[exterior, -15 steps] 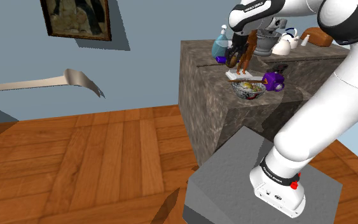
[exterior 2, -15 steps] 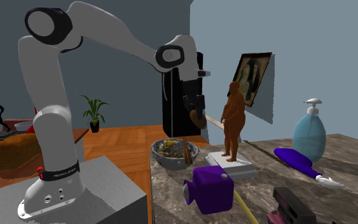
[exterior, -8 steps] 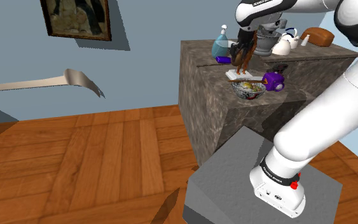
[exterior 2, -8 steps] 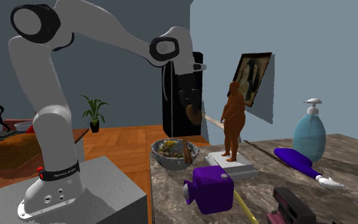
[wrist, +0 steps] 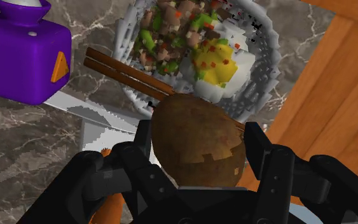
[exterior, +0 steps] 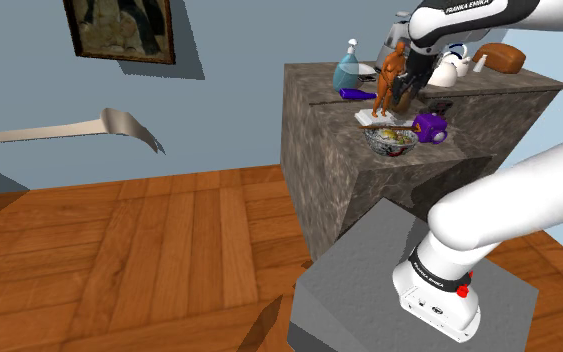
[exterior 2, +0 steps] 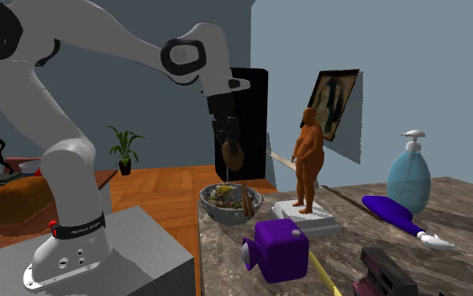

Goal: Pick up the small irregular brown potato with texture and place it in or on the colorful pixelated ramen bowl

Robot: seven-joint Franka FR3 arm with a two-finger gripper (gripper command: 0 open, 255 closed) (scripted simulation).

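White Franka arm (exterior 2: 129, 38) reaching from its stand over the corner of a dark marbled surface (exterior 2: 453, 210). On the surface, in descending size: a brown human figurine (exterior 2: 308, 160) upright on a white base; the pixelated ramen bowl (exterior 2: 230, 203), filled with mixed toppings and set close to the surface's edge, with wood floor beyond; a purple block-shaped object (exterior 2: 279, 249) just beside the bowl. The black tool (exterior 2: 229, 150) points downward, its two fingers clamped on either side of the rough brown potato (wrist: 195, 146), which hangs in the air above the bowl, clear of it. A pair of brown chopsticks (wrist: 133, 73) lies across the bowl's rim.

Judged risk: in the wrist view the potato appears to sit over the bowl's rim on the chopsticks' side, not its centre. Released from here, it could strike the rim or chopsticks, glance off the heaped contents, and roll over the edge to the floor. A drop from this height would worsen any bounce.
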